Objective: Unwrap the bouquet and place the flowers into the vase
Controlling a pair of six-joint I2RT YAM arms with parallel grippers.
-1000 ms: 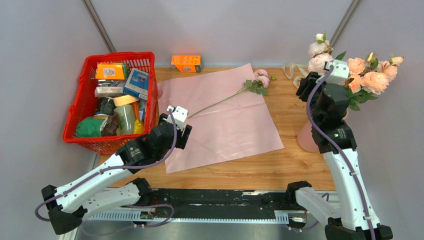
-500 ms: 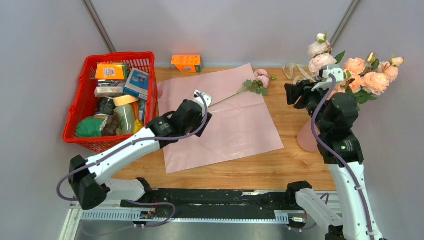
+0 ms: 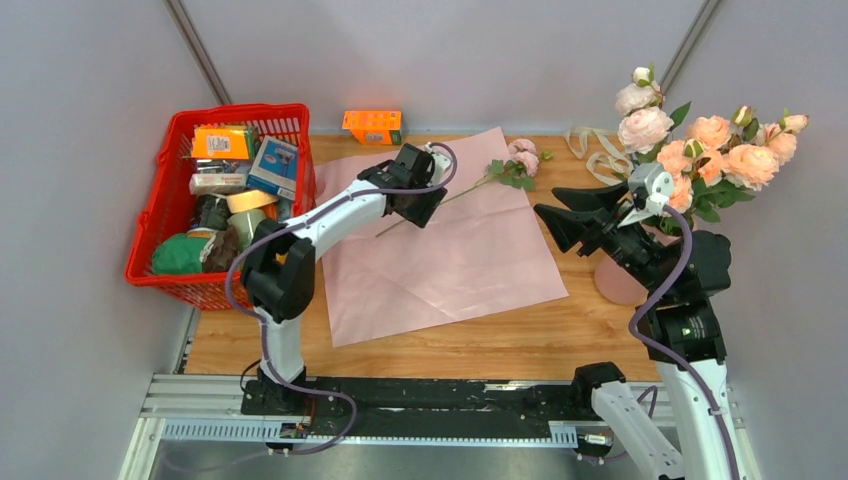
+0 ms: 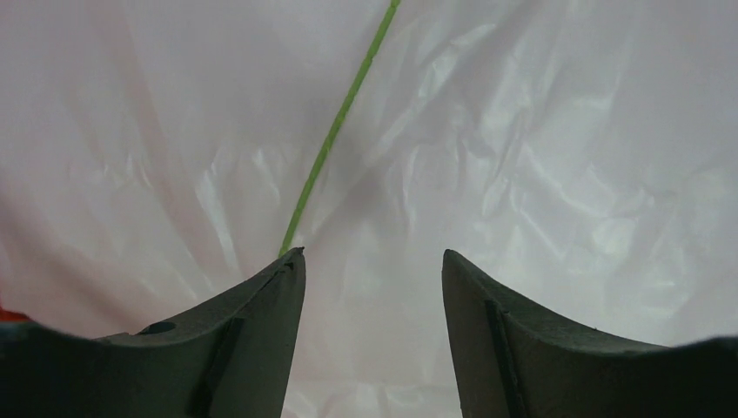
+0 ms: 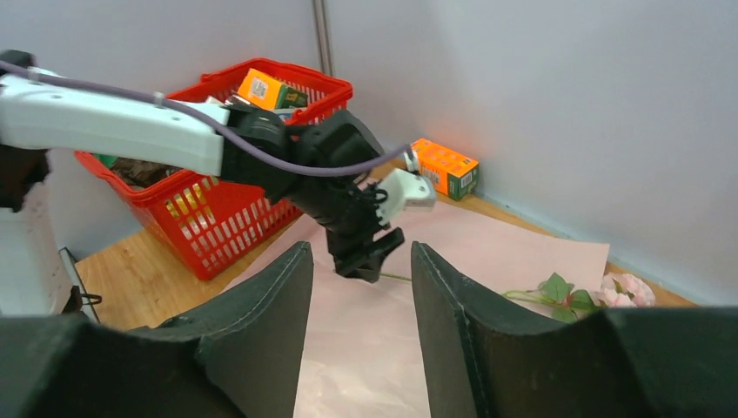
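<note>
Wooden table point(image 3: 600, 335), red basket point(image 3: 200, 288) beside paper point(image 3: 470, 260), stem point(image 4: 335, 139) below spread left gripper point(image 4: 372, 254), right gripper point(image 3: 546, 201) spread

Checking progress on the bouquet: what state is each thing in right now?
Paper: unwrapped, spread flat.
Rose: lying on paper, unheld.
Left hand: open, empty, over rose's stem.
Right hand: open, empty, in the air.
Vase: upright, holding flowers.
Ribbon: untied, lying loose.
Basket: upright, full.
</note>
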